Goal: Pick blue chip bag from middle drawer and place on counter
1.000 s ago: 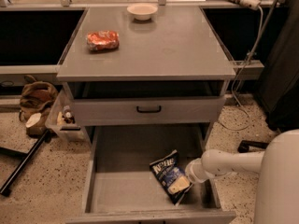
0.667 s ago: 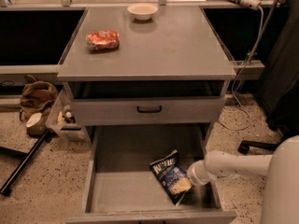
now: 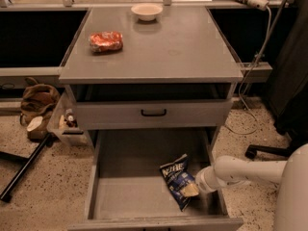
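The blue chip bag (image 3: 177,178) lies tilted on the floor of the open middle drawer (image 3: 127,186), toward its right front. My gripper (image 3: 191,189) reaches in from the right on a white arm (image 3: 240,170) and sits at the bag's lower right corner, touching or overlapping it. The bag rests on the drawer floor. The grey counter (image 3: 163,47) is above, at the top of the cabinet.
An orange-red foil snack bag (image 3: 106,41) and a white bowl (image 3: 147,11) sit on the counter. A drawer front with a black handle (image 3: 154,112) overhangs the back of the open drawer. A bag and bin (image 3: 38,105) stand on the floor at the left, cables at the right.
The arm has shifted very slightly at the bag's right side. The blue chip bag has shifted slightly to the right on the drawer floor.
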Tool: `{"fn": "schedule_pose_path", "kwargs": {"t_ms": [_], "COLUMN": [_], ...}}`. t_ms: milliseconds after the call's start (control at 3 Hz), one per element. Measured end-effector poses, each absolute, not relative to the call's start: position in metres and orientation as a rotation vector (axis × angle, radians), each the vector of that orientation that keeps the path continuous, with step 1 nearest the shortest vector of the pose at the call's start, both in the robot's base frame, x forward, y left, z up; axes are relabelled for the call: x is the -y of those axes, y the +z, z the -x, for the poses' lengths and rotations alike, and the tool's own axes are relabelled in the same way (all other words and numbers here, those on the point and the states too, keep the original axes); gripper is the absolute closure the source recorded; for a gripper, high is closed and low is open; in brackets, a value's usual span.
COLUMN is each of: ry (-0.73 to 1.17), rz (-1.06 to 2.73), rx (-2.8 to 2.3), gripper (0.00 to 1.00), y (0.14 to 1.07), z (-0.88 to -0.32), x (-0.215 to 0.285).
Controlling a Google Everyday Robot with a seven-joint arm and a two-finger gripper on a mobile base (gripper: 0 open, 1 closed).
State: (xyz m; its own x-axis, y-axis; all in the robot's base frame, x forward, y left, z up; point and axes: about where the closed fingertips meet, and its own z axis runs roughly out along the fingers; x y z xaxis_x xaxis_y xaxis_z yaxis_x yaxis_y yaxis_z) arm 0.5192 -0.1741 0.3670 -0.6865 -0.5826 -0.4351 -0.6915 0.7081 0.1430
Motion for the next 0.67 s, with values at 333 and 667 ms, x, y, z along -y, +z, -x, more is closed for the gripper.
{"fn": "schedule_pose_path", "kwargs": {"t_ms": [333,667], "ry": [0.391,0.339], "rz": [0.96,0.972], "rx": [-2.603,-2.602], "gripper": [0.86,1.0], "y": [0.406,0.475], "z": [-0.494,-0.47], "x": [0.209,0.237]}}
